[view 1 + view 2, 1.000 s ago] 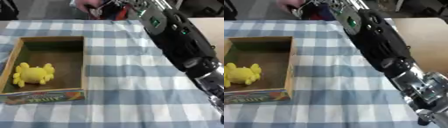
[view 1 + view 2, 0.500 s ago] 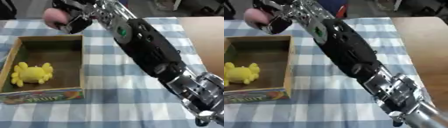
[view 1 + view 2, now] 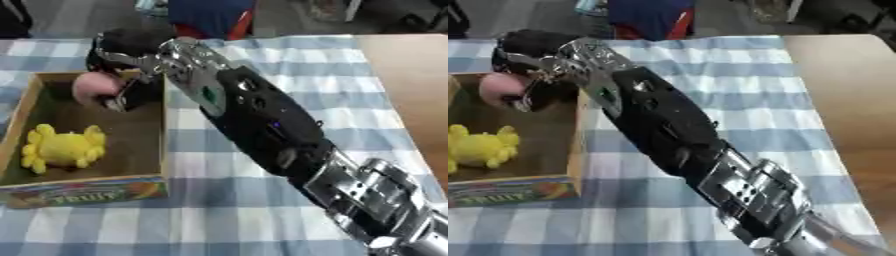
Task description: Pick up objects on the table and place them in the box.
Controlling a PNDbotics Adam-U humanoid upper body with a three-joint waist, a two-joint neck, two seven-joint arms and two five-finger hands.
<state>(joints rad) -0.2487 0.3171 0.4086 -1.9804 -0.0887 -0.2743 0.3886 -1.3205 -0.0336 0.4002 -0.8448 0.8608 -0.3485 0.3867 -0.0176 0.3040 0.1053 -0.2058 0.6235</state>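
The robot's right hand (image 3: 122,67) reaches across the blue-and-white checked counter (image 3: 289,60) and hangs over the far end of the shallow brown cardboard box (image 3: 163,145), fingers curled round a small pink rounded object (image 3: 92,87). It is held above the bare floor of the box, probably to drop clear of the yellow crab-shaped soft toy (image 3: 63,149) already lying near the front. The pink thing looks smooth and ball-like.
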